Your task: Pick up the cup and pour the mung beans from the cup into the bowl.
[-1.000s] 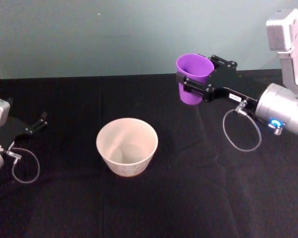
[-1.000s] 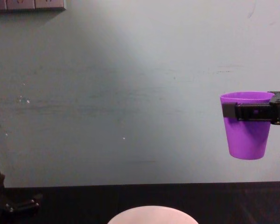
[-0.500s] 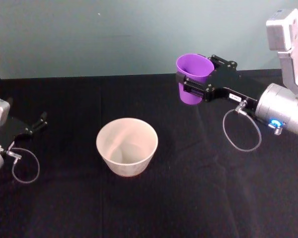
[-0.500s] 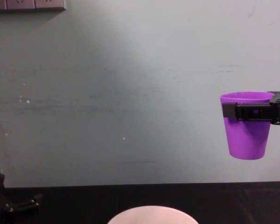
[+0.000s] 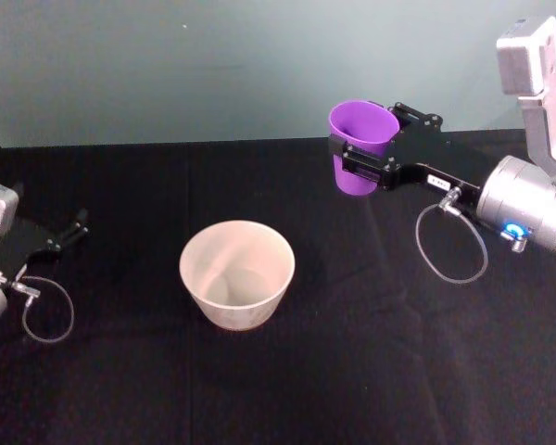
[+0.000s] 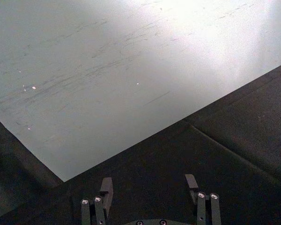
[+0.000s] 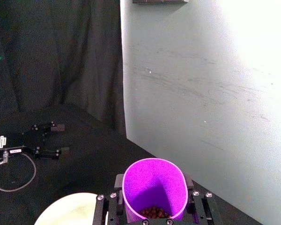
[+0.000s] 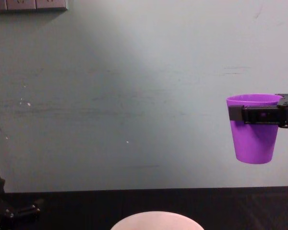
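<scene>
My right gripper [image 5: 357,158] is shut on the purple cup [image 5: 360,146], holding it upright high above the table at the back right. The chest view shows the cup [image 8: 253,128] at the right edge with the gripper [image 8: 259,115] clamped just under its rim. Brownish mung beans [image 7: 154,212] lie in the bottom of the cup [image 7: 153,193] in the right wrist view. The pale bowl [image 5: 237,273] stands on the black table in the middle, left of and nearer than the cup; its rim [image 8: 156,220] peeks in at the chest view's bottom. My left gripper [image 5: 67,235] rests open at the far left.
A black cloth [image 5: 352,371] covers the table, against a pale green wall [image 5: 213,65]. Cable loops hang by both wrists, one [image 5: 449,246] right of the bowl and one [image 5: 46,311] at the left.
</scene>
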